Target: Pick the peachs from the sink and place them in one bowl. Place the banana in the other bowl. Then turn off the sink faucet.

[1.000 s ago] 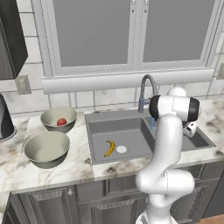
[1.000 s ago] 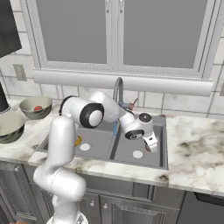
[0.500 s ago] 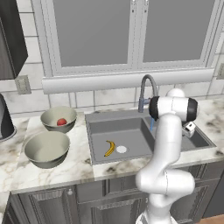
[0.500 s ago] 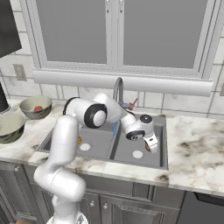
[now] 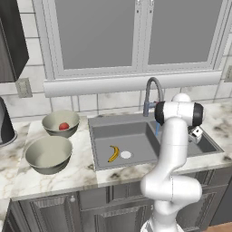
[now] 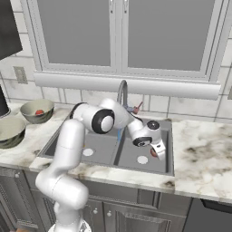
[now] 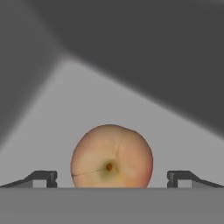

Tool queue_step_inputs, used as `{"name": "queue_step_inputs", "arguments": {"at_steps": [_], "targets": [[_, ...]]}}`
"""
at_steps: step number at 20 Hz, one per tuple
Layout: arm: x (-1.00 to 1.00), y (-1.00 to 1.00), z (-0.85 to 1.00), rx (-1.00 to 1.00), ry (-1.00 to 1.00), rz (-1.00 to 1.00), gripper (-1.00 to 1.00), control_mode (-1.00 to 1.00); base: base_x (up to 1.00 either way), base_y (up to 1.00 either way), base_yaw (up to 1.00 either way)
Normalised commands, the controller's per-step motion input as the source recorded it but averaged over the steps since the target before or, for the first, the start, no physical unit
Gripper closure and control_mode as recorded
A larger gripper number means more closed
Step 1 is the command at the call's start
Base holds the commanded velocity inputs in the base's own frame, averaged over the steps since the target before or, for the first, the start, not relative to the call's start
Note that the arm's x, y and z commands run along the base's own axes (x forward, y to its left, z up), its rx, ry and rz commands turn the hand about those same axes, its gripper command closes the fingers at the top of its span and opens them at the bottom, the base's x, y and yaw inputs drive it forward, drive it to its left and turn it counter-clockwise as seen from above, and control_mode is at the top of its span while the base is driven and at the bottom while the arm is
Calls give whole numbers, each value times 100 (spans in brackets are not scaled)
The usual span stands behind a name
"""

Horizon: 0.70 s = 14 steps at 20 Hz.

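Observation:
One peach [image 7: 112, 156] lies on the floor of the sink's right basin, and in the hand view it sits between my wide-apart fingertips [image 7: 43, 177]. My gripper [image 6: 158, 149] is open, low in that basin, right over this peach [image 6: 153, 152]. The other peach [image 5: 64, 126] rests in the smaller far bowl [image 5: 50, 120]. Beside it the wider near bowl [image 5: 48, 154] holds nothing. The banana [image 5: 113, 153] lies in the left basin of the sink [image 5: 118, 131], next to the white drain. Above the divider stands the faucet [image 5: 153, 93], with a blue stream of water [image 6: 119, 134] falling from it.
Both bowls [image 6: 37, 110] [image 6: 9, 131] stand on the marble counter left of the sink. My arm's elbow [image 6: 103, 120] arches over the basin divider, close to the faucet [image 6: 122, 93]. A dark rounded appliance [image 5: 5, 124] sits at the far left.
My gripper has sunk slightly lower toward the peach in the right basin, and the elbow has shifted a little. Bowls, banana and faucet are as before.

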Motion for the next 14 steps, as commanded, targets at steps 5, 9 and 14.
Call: {"name": "queue_step_inputs", "arguments": {"at_steps": [5, 9, 14], "targets": [[8, -5, -16, 0, 0, 0, -100, -100, 0, 0, 0], [9, -1, -16, 0, 0, 0, -100, -100, 0, 0, 0], [9, 0, -20, 0, 0, 0, 100, -100, 0, 0, 0]]}}
